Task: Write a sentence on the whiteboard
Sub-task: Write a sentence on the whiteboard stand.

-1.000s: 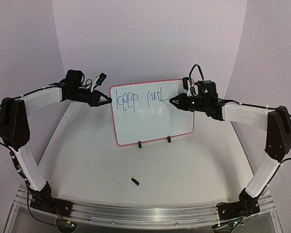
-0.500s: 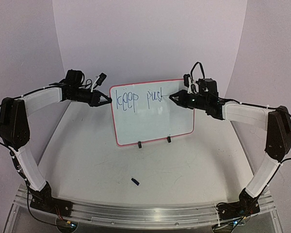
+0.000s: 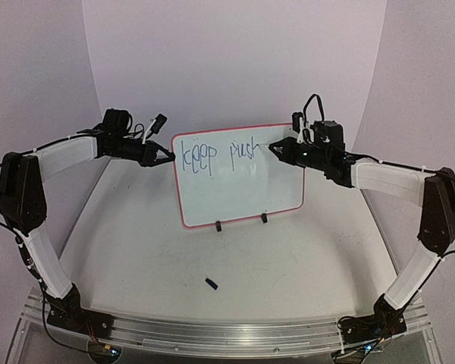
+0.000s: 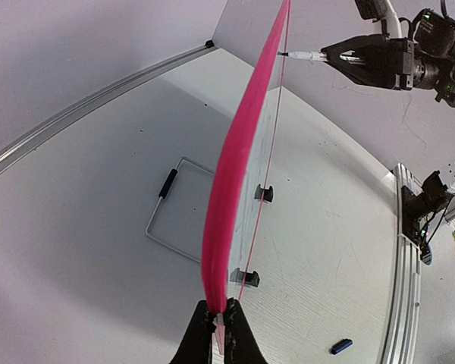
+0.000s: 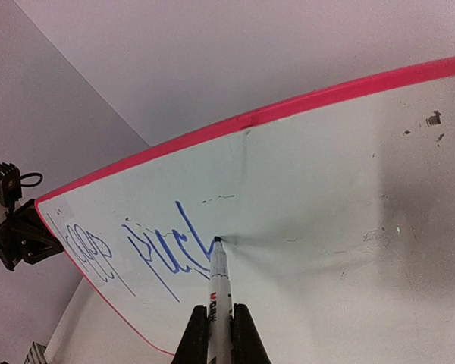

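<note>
While right tool (image 5: 214, 312) pinches marker (image 5: 218, 282), sentence (image 5: 148, 256) adjoins tip.

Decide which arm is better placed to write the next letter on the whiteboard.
Right. Its jaws grip the white marker pen, tip touching the pink-rimmed white rectangular whiteboard just after the blue handwritten lettering. The left jaws clamp the board's edge, steadying it.

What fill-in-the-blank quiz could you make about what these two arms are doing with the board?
The marker in the right gripper writes in ____ ink.
The left gripper pinches the whiteboard, which stands on ____ black feet.
The sentence begins with the word ____.
Missing words: blue; two; keep.
</note>
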